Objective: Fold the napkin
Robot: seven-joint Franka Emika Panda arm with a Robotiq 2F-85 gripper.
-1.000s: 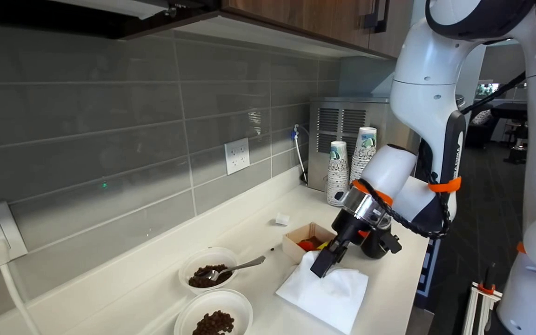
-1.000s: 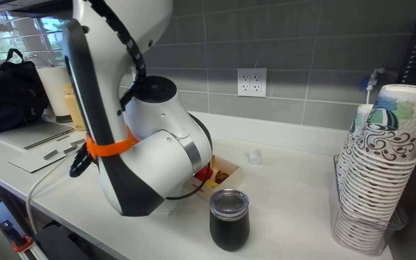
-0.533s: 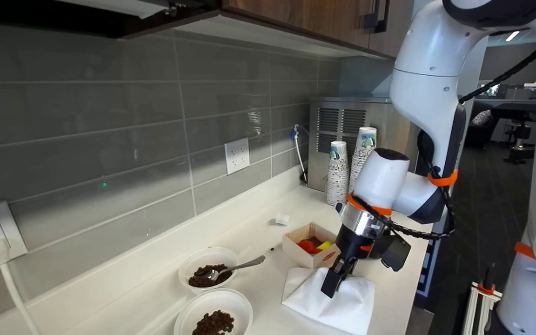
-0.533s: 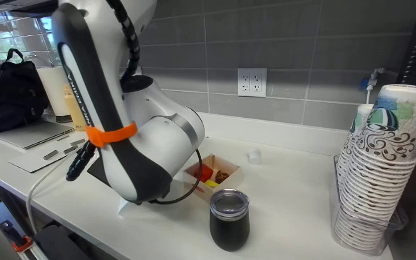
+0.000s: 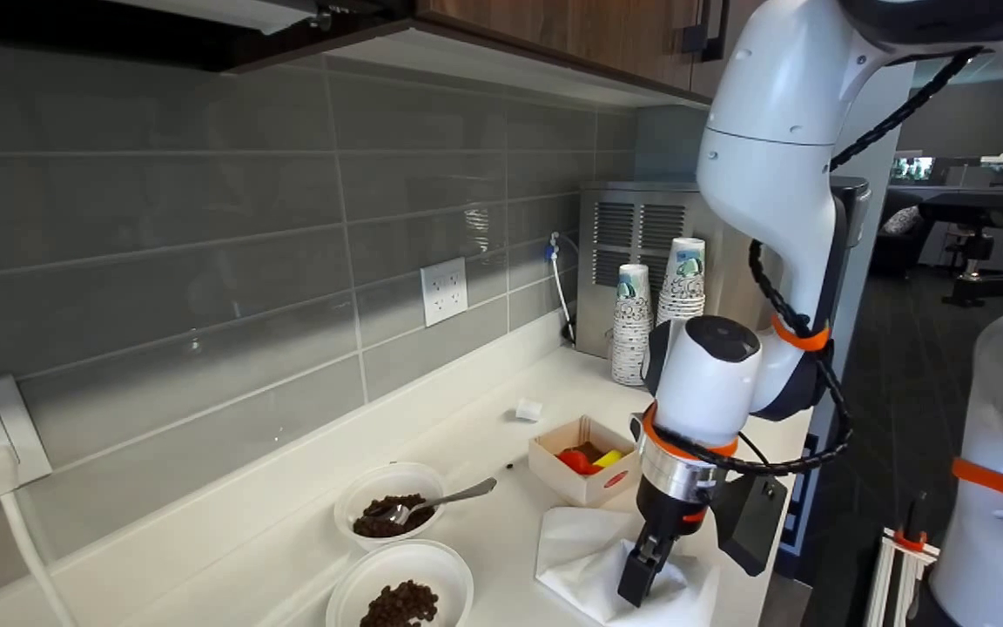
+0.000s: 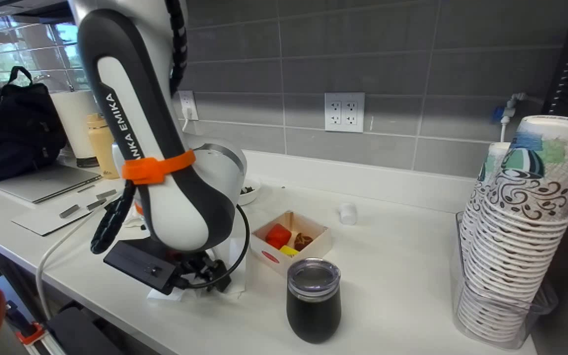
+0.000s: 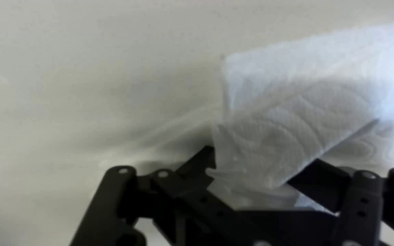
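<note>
White paper napkin [image 7: 315,102], one. Location: on the countertop [image 5: 506,531], directly under my Robotiq gripper [image 7: 262,159]. Grip: none that I can make out; its fingers stand apart in the wrist view, a loose flap lying in the gap and partly hiding one of them. Progress: folding begun, I judge, but unfinished. One flap is turned back over the sheet, rumpled, edges unmatched. Left to do, on my reading: draw the flap over, square the edges, press flat, lift clear; whether a second fold is wanted, I cannot tell. Orientation: roughly square as it lies, so no firm long axis; its smooth end points toward the paperboard box [image 5: 558,475], lidless, just beside it, and the flap's edge slants across the sheet. Farther off: white bowl [image 5: 401,477], spoon [image 5: 464,495] in it. Farthest: paper cups [image 5: 630,335], stacked, well apart.
</note>
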